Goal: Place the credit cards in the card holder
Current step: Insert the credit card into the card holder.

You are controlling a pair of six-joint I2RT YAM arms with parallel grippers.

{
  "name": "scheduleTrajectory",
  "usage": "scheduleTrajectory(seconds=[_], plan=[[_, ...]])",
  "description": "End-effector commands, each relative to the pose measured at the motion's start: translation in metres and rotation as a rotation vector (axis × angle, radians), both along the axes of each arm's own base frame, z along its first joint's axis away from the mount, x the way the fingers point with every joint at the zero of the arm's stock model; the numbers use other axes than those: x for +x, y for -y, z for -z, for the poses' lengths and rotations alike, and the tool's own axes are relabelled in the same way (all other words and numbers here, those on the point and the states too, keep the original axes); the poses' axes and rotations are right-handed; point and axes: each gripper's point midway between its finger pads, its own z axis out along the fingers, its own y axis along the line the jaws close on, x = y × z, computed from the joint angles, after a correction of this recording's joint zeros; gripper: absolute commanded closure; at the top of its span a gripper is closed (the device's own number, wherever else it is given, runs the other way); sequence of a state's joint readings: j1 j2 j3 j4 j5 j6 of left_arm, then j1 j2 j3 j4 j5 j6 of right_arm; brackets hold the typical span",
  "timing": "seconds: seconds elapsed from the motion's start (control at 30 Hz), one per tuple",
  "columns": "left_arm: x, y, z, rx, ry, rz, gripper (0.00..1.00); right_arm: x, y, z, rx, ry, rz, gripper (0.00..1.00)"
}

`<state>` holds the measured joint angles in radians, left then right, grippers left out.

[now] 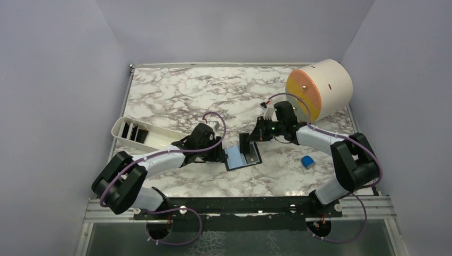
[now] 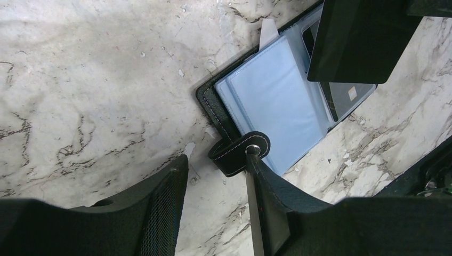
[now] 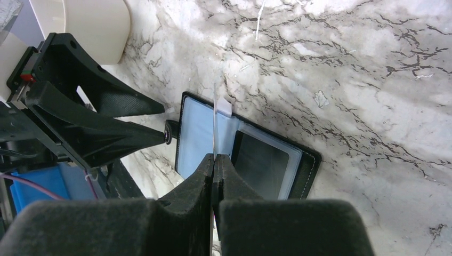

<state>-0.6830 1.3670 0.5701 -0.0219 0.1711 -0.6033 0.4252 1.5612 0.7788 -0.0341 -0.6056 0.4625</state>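
R gripper (image 3: pixel 214 158): jaws clenched on a thin black rectangular credit card (image 2: pixel 362 37), held upright over the small black folding card holder (image 2: pixel 277 106); we can't tell if they touch. L gripper (image 2: pixel 216 160): jaws released, spread apart, one finger (image 2: pixel 266 202) touching the holder's studded black strap tab (image 2: pixel 240 153). Holder lies open, light-blue sleeves up, on the white marble-pattern table (image 1: pixel 176 90), w/ another dark card (image 3: pixel 261 160) in a sleeve. Farther left we see a white oblong plastic tray (image 1: pixel 118 127) w/ more dark cards (image 1: pixel 134 132).

No legible text, no brand marks, no numbers on any surface
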Motion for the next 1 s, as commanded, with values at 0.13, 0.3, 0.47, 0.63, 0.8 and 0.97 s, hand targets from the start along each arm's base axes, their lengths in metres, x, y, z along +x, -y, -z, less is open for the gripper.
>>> scheduleTrajectory(seconds=[0.13,0.3,0.47,0.63,0.8,0.97], plan=[[0.007,0.003,-0.006,0.008,0.031,0.007,0.55,-0.006,-0.006,0.006,0.052,-0.020,-0.033,0.99],[0.007,0.004,-0.005,0.007,0.028,0.006,0.57,-0.010,-0.005,0.013,0.057,-0.038,-0.040,0.99],[0.006,0.005,-0.002,0.008,0.019,0.009,0.59,-0.017,-0.003,0.017,0.054,-0.050,-0.047,0.99],[0.005,0.007,-0.003,-0.002,0.012,0.014,0.59,-0.015,-0.001,0.010,0.047,-0.029,-0.033,0.99],[0.005,0.010,-0.008,-0.012,0.025,0.018,0.53,-0.003,0.003,-0.004,0.020,0.025,0.003,0.99],[0.004,0.011,-0.003,-0.001,0.016,0.021,0.50,0.003,0.002,-0.005,0.016,0.042,0.010,0.99]])
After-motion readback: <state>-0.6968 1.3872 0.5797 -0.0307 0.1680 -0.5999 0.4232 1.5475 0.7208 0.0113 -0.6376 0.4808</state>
